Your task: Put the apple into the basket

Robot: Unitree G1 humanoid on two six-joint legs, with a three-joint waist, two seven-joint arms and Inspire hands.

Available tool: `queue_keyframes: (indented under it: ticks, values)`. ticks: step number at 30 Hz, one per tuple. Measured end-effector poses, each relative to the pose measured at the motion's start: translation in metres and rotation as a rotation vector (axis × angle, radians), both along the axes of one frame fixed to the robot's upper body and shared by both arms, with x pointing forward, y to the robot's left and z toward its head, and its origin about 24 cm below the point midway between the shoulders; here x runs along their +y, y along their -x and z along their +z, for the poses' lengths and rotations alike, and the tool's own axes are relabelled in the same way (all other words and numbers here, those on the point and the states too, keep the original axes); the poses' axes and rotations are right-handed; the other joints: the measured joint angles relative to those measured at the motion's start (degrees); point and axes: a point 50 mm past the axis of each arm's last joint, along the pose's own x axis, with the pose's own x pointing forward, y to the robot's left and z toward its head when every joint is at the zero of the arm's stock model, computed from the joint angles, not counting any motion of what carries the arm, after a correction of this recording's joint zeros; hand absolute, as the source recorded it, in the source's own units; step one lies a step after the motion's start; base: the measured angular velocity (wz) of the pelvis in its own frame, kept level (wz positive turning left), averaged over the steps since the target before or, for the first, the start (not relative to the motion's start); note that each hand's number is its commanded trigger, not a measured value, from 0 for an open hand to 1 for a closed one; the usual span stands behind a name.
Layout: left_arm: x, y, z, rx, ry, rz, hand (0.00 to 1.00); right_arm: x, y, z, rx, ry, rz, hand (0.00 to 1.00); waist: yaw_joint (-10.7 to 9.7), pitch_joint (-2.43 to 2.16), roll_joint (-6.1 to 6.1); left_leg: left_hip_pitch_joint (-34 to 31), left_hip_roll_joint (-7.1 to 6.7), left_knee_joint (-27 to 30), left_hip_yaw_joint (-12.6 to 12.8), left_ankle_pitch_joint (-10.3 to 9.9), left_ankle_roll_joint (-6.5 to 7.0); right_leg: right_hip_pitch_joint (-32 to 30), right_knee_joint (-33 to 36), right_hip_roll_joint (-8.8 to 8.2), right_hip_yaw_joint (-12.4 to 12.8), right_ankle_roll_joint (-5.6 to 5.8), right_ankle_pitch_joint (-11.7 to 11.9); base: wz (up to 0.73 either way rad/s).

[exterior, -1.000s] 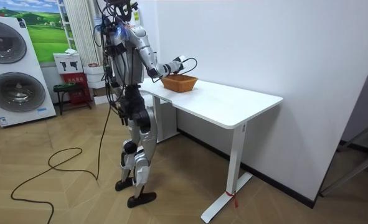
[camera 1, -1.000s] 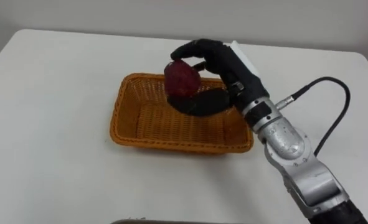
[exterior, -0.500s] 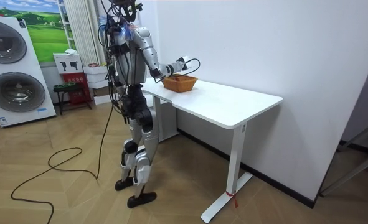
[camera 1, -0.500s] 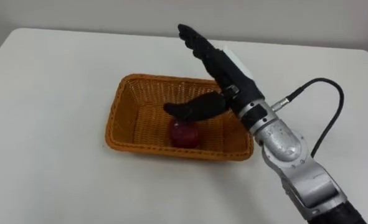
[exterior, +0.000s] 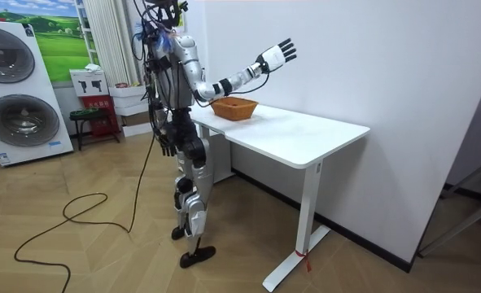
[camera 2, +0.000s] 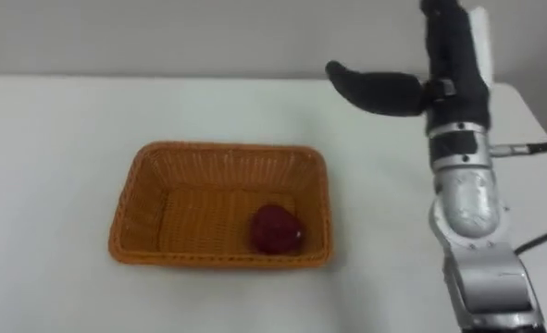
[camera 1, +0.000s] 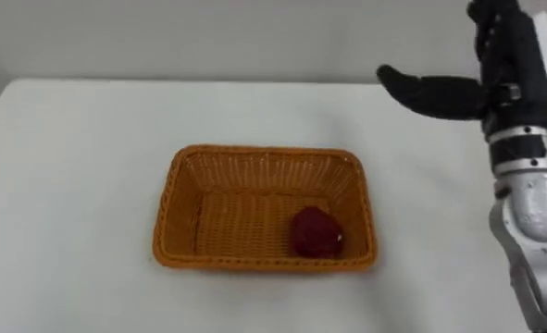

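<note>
A dark red apple (camera 1: 316, 232) lies inside the orange wicker basket (camera 1: 185, 184), near its front right corner; the same apple (camera 2: 275, 228) rests free of any hand. My right hand (camera 1: 495, 65) is raised high above the table to the right of the basket, fingers straight and thumb stretched out to the left, holding nothing. In the room view that right hand (exterior: 277, 57) is lifted well above the basket (exterior: 233, 107). My left hand (exterior: 165, 146) hangs at my side by the hip.
The basket stands on a white table (camera 1: 79, 157) set against a white wall. The table (exterior: 305, 134) stretches away to the room view's right. A washing machine (exterior: 16, 89) stands at the room view's left.
My right hand let go of the apple, which dropped into the basket and rolled to its right. The hand then rose up and away to the right, fingers spread.
</note>
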Motion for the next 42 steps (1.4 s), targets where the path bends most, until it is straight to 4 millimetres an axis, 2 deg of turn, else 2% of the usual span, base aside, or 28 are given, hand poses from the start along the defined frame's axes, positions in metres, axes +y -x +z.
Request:
queue_keyframes:
  ticks: [2,4,6,9,11,15,18,19,21,22,23,24,26,27,29,32,34,36,38,42]
  values:
    - [0.003,0.004,0.001,-0.001,-0.026,0.036,0.0,-0.021,0.01,0.002,-0.036,-0.034,-0.141,0.0,-0.7,-0.05,0.09,0.3,0.07,-0.5,0.0,0.0,-0.15,-0.5,0.8,0.16,-0.1,0.01,0.0,-0.13]
    - [0.006,0.009,0.003,-0.008,-0.051,0.068,0.0,-0.043,0.025,0.002,-0.071,-0.061,-0.294,0.0,-1.0,-0.12,-0.32,0.3,0.18,-0.5,0.5,-0.1,-0.26,-0.6,0.9,0.23,-0.4,-0.04,0.0,-0.16]
    - [0.008,0.017,0.004,0.005,-0.065,0.096,0.0,-0.066,0.044,0.001,-0.111,-0.091,-0.484,0.0,-2.4,-0.2,-0.97,0.2,0.01,-0.4,0.6,-0.1,-0.27,-0.6,0.9,0.27,-0.3,-0.04,0.0,-0.03]
    - [0.01,0.023,0.006,0.017,-0.074,0.115,0.0,-0.085,0.065,-0.004,-0.144,-0.121,-0.659,0.0,-3.1,-0.28,-1.4,0.4,-0.04,-0.4,1.0,-0.2,-0.27,-0.6,0.8,0.35,0.0,-0.06,0.0,-0.07]
    - [0.011,0.025,0.006,0.025,-0.082,0.12,0.0,-0.103,0.08,-0.02,-0.121,-0.173,-0.824,0.0,-3.6,-0.34,-1.82,0.5,0.07,-0.5,1.5,-0.2,-0.29,-0.9,0.8,0.36,0.1,-0.08,0.0,-0.12]
    - [0.013,0.019,0.007,0.0,-0.093,0.125,0.0,-0.125,0.101,-0.05,-0.033,-0.262,-1.017,0.0,-5.1,-0.33,-2.28,-0.1,0.08,-0.3,1.8,-0.2,-0.3,-1.5,0.8,0.42,0.3,-0.09,0.0,-0.03]
    - [0.016,0.011,0.008,-0.025,-0.102,0.126,0.0,-0.142,0.128,-0.089,0.093,-0.405,-1.191,0.0,-5.8,-0.35,-2.1,-0.1,0.1,-0.6,1.9,-0.2,-0.31,-1.6,0.8,0.48,0.5,-0.12,0.0,-0.02]
    - [0.016,0.01,0.009,-0.031,-0.105,0.125,0.0,-0.144,0.135,-0.097,0.125,-0.422,-1.219,0.0,-5.8,-0.39,-2.05,-0.1,0.13,-0.6,2.0,-0.3,-0.33,-1.7,0.9,0.5,0.4,-0.13,0.0,0.0]
    - [0.016,0.009,0.008,-0.029,-0.107,0.124,0.0,-0.147,0.16,-0.13,0.253,-0.537,-1.313,0.0,-5.6,-0.49,-1.72,0.0,0.39,-1.1,2.6,-0.3,-0.43,-2.2,1.4,0.65,0.4,-0.12,0.0,-0.09]
    - [0.015,0.009,0.008,-0.023,-0.106,0.125,0.0,-0.147,0.165,-0.138,0.283,-0.575,-1.334,0.0,-5.5,-0.48,-1.52,-0.1,0.49,-1.2,2.7,-0.3,-0.46,-2.1,1.8,0.71,0.4,-0.12,0.0,-0.08]
    - [0.016,0.01,0.008,-0.02,-0.108,0.128,0.0,-0.144,0.178,-0.156,0.363,-0.627,-1.373,0.0,-5.7,-0.5,-1.36,0.0,0.56,-1.3,2.6,-0.4,-0.53,-1.9,1.7,0.76,0.1,-0.12,0.0,-0.03]
    - [0.016,0.009,0.009,-0.023,-0.109,0.129,0.0,-0.142,0.186,-0.166,0.406,-0.654,-1.39,0.0,-5.7,-0.48,-1.31,0.0,0.61,-1.4,2.6,-0.4,-0.54,-1.9,1.7,0.8,0.1,-0.12,0.0,0.0]
    - [0.015,0.006,0.009,-0.031,-0.107,0.127,0.0,-0.127,0.214,-0.204,0.577,-0.796,-1.439,0.0,-5.6,-0.44,-1.1,0.0,0.66,-1.4,2.6,-0.5,-0.61,-2.0,1.7,0.86,0.2,-0.14,0.0,-0.02]
    - [0.015,0.007,0.008,-0.03,-0.106,0.129,0.0,-0.122,0.221,-0.212,0.619,-0.827,-1.446,0.0,-5.6,-0.44,-1.0,0.1,0.66,-1.4,2.6,-0.5,-0.62,-2.0,1.7,0.86,0.2,-0.16,0.0,-0.05]
    - [0.014,0.009,0.008,-0.017,-0.095,0.131,0.0,-0.098,0.247,-0.24,0.797,-0.906,-1.444,0.0,-5.5,-0.42,-0.83,0.1,0.63,-1.2,2.6,-0.9,-0.65,-2.0,1.6,0.66,0.2,-0.49,-0.6,-0.02]
    - [0.011,0.01,0.006,0.006,-0.072,0.131,0.0,-0.071,0.268,-0.264,1.038,-0.929,-1.345,0.0,-5.3,-0.29,-0.31,0.1,0.53,-0.5,2.7,-1.2,-0.62,-1.8,1.7,0.59,0.2,-0.44,-1.0,0.0]
    - [0.009,0.012,0.006,0.019,-0.052,0.13,0.0,-0.058,0.273,-0.274,1.183,-0.909,-1.24,0.0,-5.2,-0.21,-0.12,0.2,0.56,-0.4,2.7,-1.3,-0.6,-1.8,1.7,0.53,0.2,-0.46,-1.1,0.0]
    - [0.008,0.012,0.005,0.032,-0.039,0.105,0.0,-0.044,0.279,-0.284,1.364,-0.866,-1.071,0.0,-4.3,-0.22,0.01,0.4,0.62,-0.1,2.7,-1.3,-0.62,-1.9,1.7,0.54,0.1,-0.46,-1.2,0.0]
    - [0.007,0.01,0.005,0.04,-0.033,0.095,0.0,-0.036,0.281,-0.289,1.459,-0.847,-0.955,0.0,-3.3,-0.24,0.27,0.4,0.63,0.2,2.7,-1.4,-0.65,-1.9,1.7,0.59,0.2,-0.48,-1.2,0.0]
    - [0.003,0.009,0.003,0.048,-0.017,0.073,0.0,-0.02,0.266,-0.297,1.63,-0.72,-0.667,0.0,-1.9,-0.22,0.67,0.1,0.61,0.4,2.4,-1.5,-0.74,-1.7,1.7,0.72,-0.1,-0.56,-1.1,0.04]
